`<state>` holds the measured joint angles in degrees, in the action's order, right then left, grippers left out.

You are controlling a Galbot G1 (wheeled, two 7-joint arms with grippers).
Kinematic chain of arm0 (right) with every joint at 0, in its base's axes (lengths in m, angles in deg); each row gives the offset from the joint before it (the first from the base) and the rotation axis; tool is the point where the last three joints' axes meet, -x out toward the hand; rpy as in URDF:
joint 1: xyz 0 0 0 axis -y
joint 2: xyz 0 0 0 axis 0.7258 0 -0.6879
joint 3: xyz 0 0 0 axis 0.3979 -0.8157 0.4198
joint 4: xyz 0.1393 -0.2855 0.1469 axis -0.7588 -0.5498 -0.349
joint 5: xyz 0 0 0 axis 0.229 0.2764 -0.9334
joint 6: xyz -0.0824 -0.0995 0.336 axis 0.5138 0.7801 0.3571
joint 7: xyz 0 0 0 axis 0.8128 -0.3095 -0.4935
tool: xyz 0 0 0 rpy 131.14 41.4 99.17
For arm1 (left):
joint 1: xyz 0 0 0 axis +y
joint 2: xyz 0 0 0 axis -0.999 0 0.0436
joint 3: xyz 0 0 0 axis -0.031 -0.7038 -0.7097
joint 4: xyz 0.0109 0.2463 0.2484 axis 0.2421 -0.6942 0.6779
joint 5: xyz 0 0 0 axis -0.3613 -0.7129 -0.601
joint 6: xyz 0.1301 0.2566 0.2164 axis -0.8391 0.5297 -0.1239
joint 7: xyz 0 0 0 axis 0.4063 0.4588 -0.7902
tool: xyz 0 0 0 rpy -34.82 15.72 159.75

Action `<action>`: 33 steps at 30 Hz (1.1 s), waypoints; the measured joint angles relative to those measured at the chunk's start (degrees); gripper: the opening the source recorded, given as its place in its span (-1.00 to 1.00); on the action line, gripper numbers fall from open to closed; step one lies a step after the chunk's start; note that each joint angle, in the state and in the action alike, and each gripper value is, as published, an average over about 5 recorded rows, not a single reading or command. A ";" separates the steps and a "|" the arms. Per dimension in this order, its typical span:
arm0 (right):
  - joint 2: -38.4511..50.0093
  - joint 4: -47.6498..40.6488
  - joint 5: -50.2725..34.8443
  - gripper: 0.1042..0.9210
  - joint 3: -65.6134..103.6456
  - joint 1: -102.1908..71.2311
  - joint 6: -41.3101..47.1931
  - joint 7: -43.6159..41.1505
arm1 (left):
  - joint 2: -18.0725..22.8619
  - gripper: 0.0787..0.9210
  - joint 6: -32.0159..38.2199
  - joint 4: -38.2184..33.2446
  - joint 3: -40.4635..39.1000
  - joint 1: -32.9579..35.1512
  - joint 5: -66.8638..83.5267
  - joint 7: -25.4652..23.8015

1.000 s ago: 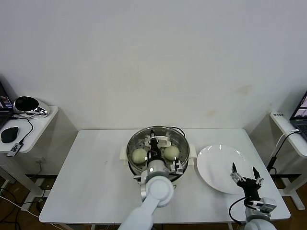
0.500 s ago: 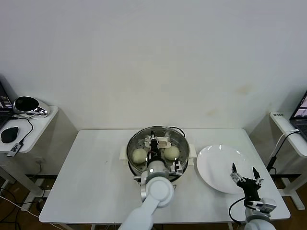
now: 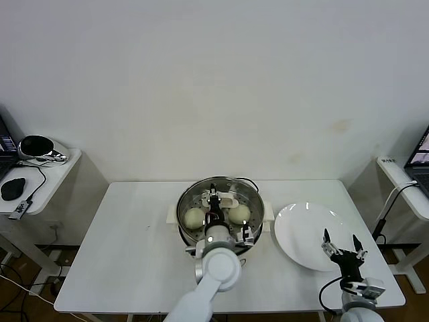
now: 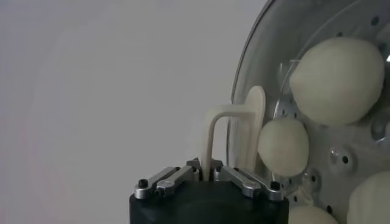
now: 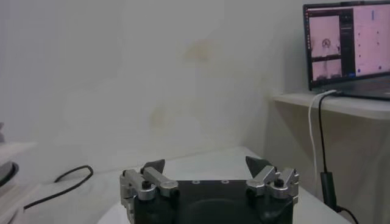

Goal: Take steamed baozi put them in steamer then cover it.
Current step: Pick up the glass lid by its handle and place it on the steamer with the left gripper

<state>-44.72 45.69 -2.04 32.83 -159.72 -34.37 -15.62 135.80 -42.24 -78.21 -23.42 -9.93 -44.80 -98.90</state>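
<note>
The steamer (image 3: 221, 231) stands mid-table on its white base. Two baozi (image 3: 194, 217) (image 3: 240, 213) show through the glass cover (image 3: 249, 198), which lies over the pot. My left gripper (image 3: 216, 201) is shut on the cover's cream-white handle (image 4: 210, 137). In the left wrist view the cover's metal rim (image 4: 242, 79) curves past, with several baozi (image 4: 337, 79) (image 4: 283, 146) behind the glass on the perforated tray. I cannot tell whether the cover rests fully on the rim. My right gripper (image 3: 342, 243) is open and empty above the white plate (image 3: 301, 228); its jaws also show in the right wrist view (image 5: 210, 165).
The empty white plate lies right of the steamer. A black cable (image 5: 58, 182) runs behind the pot. Side tables with a laptop (image 5: 347, 45) on the right and a mouse (image 3: 13, 188) on the left flank the white table (image 3: 134, 255).
My left arm with the cover has shifted only very slightly over the steamer. The right arm has not moved.
</note>
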 measured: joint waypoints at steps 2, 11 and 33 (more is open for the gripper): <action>-0.03 0.00 0.01 0.76 -0.01 0.00 -0.02 -0.01 | -0.02 -0.72 -0.02 -0.19 -0.09 -0.01 0.32 0.07; -0.27 -0.06 0.16 0.76 -0.03 -0.03 -0.23 -0.08 | -0.87 -0.11 -0.04 -2.47 -1.01 0.48 1.38 -0.54; -0.52 -0.79 0.66 0.76 -0.19 -0.12 -0.65 -0.19 | -4.18 0.77 -0.02 -12.83 -3.52 5.84 2.31 -3.35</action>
<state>-45.24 44.90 -1.38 32.64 -159.85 -35.02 -15.81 131.62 -42.25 -91.04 -26.94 -4.10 -42.49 -102.26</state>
